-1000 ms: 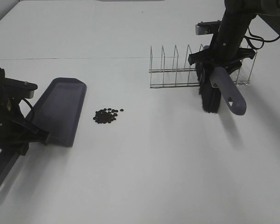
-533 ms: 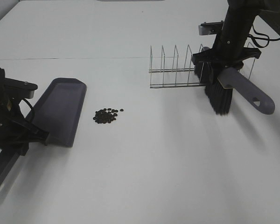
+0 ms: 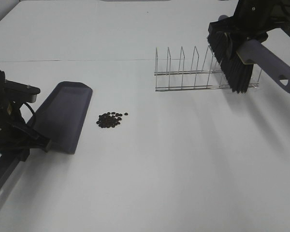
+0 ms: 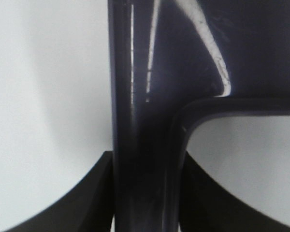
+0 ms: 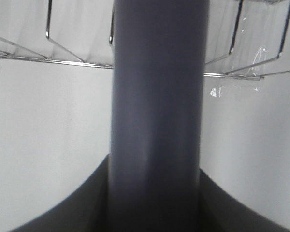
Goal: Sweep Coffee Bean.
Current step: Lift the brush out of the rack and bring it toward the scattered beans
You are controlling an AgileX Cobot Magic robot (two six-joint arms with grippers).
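One dustpan (image 3: 65, 113), one brush (image 3: 234, 60), one wire rack (image 3: 183, 74), and roughly twenty coffee beans (image 3: 111, 119).

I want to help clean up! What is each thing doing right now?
coffee beans: small pile on table, unswept.
dustpan: empty, held by its handle.
brush: held in the air, bristles down.
wire rack: upright, empty.
left gripper: shut on dustpan.
right gripper: shut on brush.

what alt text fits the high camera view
A small pile of coffee beans lies on a white table, just apart from a grey dustpan held by the left gripper. At the right, the right gripper holds a brush by a wire rack, bristles pointing down.
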